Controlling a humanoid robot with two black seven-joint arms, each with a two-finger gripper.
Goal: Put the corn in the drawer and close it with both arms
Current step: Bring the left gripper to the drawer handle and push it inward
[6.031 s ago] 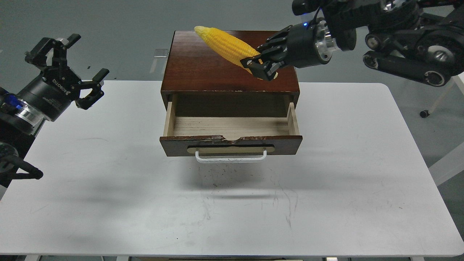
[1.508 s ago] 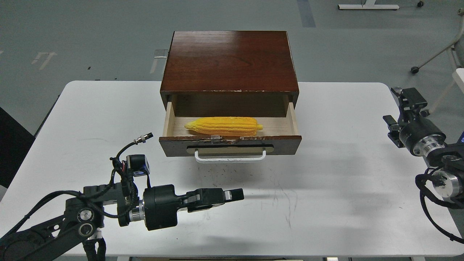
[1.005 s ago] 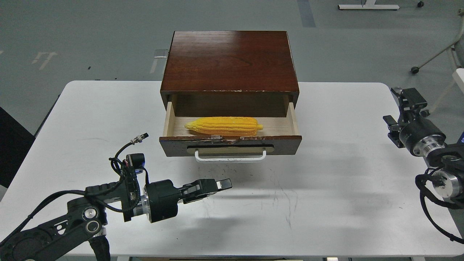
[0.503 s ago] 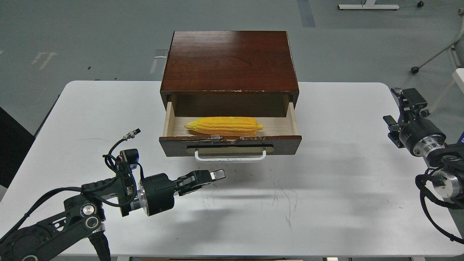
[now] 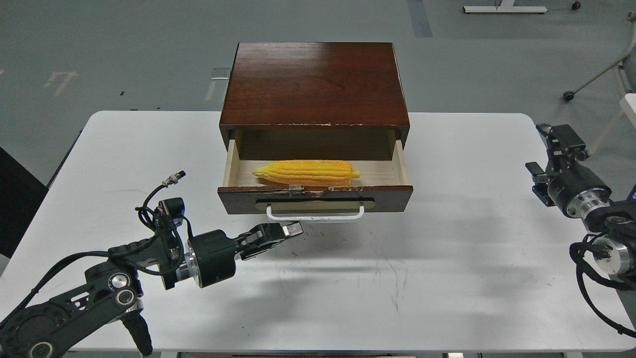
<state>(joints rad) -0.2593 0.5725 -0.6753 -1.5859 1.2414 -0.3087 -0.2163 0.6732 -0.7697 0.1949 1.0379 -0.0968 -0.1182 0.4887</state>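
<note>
The yellow corn (image 5: 306, 172) lies lengthwise inside the open drawer (image 5: 316, 197), its tip pointing left. The drawer is pulled out of the dark wooden cabinet (image 5: 315, 84) and shows its white bar handle (image 5: 316, 216). My left gripper (image 5: 292, 229) is shut and empty, its tip just below the left part of the handle, close to the drawer front. My right gripper (image 5: 546, 149) is open and empty at the table's right edge, far from the drawer.
The white table (image 5: 447, 278) carries only the cabinet. My left arm (image 5: 114, 283) stretches over the table's front left. My right arm's wrist and cables (image 5: 603, 233) hang over the right edge. A chair base (image 5: 591, 79) stands on the floor at the far right.
The corn went from my right gripper above the cabinet into the drawer. My right arm withdrew to the right edge. My left gripper has moved down toward the drawer handle.
</note>
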